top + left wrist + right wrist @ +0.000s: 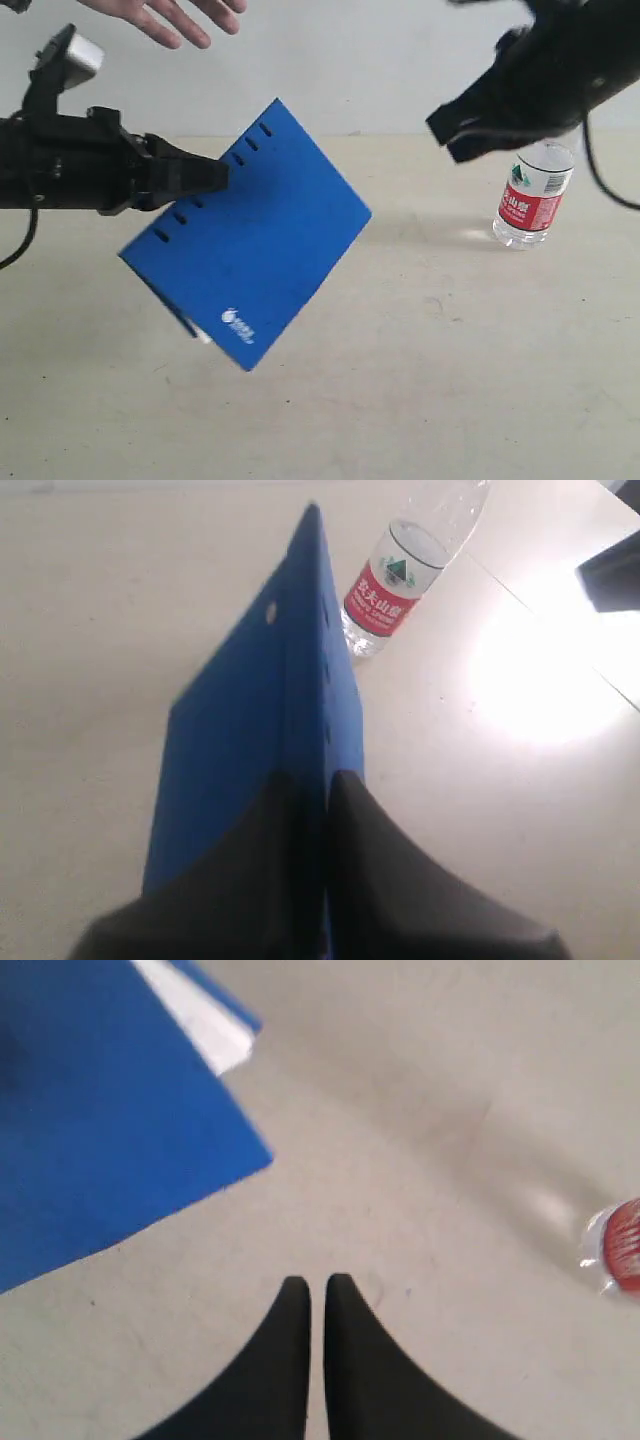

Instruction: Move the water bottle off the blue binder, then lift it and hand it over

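Note:
The blue binder (pixel 255 240) hangs tilted in the air above the table, its spine edge pinched in my left gripper (pixel 218 177), which is shut on it. In the left wrist view the binder (pixel 250 710) runs edge-on out from between the black fingers (pixel 380 880). The water bottle (pixel 533 195) stands upright on the table at the right, its cap hidden behind my right arm; it also shows in the left wrist view (pixel 395 580). My right gripper (pixel 316 1285) hovers above the table, shut and holding nothing. The bottle's red label (pixel 625 1245) peeks in at that view's edge.
A person's open hand (pixel 175 15) reaches in at the top left, above my left arm. The beige table (pixel 430 380) stretches around the binder and bottle. A bright glare patch (pixel 545 675) lies on the table beyond the bottle.

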Tool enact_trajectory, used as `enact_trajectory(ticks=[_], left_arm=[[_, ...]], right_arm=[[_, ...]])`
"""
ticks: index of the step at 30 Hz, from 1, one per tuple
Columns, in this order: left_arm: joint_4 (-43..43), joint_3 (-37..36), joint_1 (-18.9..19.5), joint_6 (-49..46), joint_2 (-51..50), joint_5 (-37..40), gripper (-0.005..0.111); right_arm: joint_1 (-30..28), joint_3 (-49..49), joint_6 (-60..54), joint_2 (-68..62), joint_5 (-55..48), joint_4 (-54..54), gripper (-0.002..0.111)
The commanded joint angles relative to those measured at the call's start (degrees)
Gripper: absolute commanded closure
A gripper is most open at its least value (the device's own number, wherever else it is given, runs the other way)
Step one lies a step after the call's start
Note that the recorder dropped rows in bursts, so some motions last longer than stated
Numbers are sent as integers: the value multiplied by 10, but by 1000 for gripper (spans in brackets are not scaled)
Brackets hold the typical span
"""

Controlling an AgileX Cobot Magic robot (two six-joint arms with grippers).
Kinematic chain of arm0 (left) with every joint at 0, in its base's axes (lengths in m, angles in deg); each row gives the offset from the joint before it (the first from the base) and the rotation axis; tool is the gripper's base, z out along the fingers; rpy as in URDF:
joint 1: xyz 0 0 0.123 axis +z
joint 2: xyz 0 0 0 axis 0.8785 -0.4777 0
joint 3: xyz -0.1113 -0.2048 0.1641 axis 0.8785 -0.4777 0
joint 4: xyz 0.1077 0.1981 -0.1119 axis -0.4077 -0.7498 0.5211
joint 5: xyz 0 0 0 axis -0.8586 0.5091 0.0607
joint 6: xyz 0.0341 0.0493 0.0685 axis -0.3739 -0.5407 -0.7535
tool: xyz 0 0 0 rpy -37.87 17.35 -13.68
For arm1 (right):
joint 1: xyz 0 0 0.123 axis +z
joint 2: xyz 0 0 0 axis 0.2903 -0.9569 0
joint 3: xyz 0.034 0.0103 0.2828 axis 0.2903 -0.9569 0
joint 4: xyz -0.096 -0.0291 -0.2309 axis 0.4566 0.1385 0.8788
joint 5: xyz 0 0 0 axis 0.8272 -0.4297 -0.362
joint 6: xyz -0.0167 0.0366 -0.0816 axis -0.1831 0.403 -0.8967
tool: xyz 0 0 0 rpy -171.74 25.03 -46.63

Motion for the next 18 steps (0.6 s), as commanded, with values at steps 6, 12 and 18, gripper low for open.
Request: enact_trajectory(ticks=[6,12,18], left_arm=[[2,-122,1,-3,190,-55,102],[1,-192,1,15,305,-58,102],[-33,-224,1,55,444,-60,102]], right_arm=[[0,2,13,203,-57,89,109],[0,2,75,268,-60,213,109],[0,1,213,303,-112,442,109]])
